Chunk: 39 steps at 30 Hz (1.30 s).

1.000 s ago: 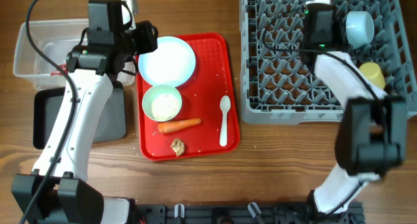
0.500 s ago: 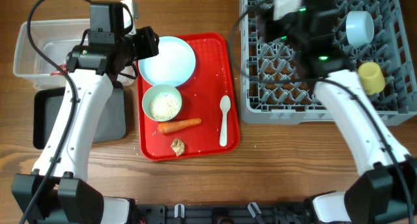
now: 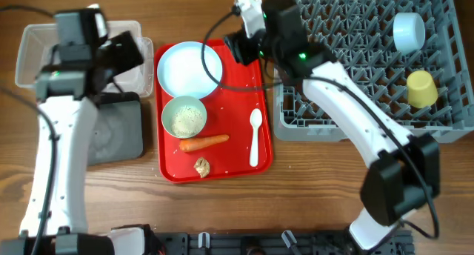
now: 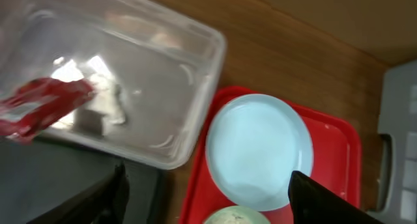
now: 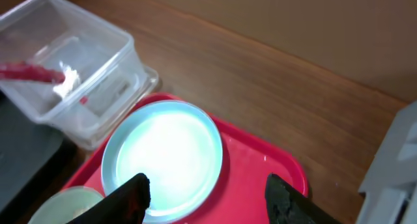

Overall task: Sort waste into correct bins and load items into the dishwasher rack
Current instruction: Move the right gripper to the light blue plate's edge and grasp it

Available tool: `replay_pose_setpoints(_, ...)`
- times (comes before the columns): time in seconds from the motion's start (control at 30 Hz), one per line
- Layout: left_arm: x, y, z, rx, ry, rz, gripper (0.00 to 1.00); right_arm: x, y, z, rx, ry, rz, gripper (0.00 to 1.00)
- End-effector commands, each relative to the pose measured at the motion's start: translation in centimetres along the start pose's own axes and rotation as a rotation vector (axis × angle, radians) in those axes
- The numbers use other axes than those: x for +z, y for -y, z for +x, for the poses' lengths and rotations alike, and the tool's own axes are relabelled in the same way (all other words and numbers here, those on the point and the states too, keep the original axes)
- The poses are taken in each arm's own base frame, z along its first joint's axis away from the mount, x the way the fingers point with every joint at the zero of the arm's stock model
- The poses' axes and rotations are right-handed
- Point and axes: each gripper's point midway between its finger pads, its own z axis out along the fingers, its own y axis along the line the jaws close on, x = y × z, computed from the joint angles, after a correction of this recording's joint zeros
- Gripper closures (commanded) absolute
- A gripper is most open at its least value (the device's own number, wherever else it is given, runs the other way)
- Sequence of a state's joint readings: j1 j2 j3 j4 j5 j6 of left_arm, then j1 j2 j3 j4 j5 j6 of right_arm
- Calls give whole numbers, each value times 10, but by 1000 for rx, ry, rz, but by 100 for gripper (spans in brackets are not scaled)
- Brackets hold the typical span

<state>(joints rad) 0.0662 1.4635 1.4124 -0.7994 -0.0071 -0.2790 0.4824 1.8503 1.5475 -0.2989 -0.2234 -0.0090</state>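
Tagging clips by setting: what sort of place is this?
Probably a mock dish-clearing station on a wooden table: grey dishwasher rack, clear waste tub, red serving tray with a plate.

No text, labels or numbers readable anywhere; the red wrapper in the clear tub is too blurry.

Left wrist cam: clear tub upper left, pale blue plate ctr-right.
Red wrapper lies in tub at left edge w/ white bits beside it; plate sits on red tray; green bowl rim at bottom; left gripper fingers spread wide.
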Motion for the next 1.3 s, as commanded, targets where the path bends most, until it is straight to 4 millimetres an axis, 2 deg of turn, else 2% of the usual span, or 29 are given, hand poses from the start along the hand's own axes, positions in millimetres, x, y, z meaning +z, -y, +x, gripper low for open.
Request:
replay_pose_setpoints(0.0,-6,-28,-2,-120,-6,-58,18,38,2,19,71,-63,8,40)
replay_pose_setpoints(0.2,-7,-34,1,-129,-24,-71,16,89,10,64,68,-147,78,40)
replay_pose_setpoints(0.4,-7,-35,4,-129,-35,-74,16,130,7,105,11,-196,102,40)
replay_pose_setpoints(0.53,-7,-35,6,-130,-42,-76,15,143,4,129,9,-241,100,41)
replay_pose_setpoints(0.63,-7,-35,7,-130,-46,-78,15,148,11,144,5,-275,141,44)
replay_pose_setpoints(0.73,-7,-36,7,-130,-46,-78,15,148,18,153,2,-300,181,53)
replay_pose_setpoints(0.77,-7,-35,7,-130,-47,-78,15,147,23,157,-2,-316,207,60)
replay_pose_setpoints(0.93,-7,-36,9,-130,-52,-80,15,145,26,161,-4,-333,225,81)
replay_pose_setpoints(1.1,-7,-36,9,-130,-53,-80,15,144,29,156,-7,-318,238,91)
replay_pose_setpoints(1.27,-7,-36,9,-130,-52,-80,15,131,42,123,1,-239,270,94)
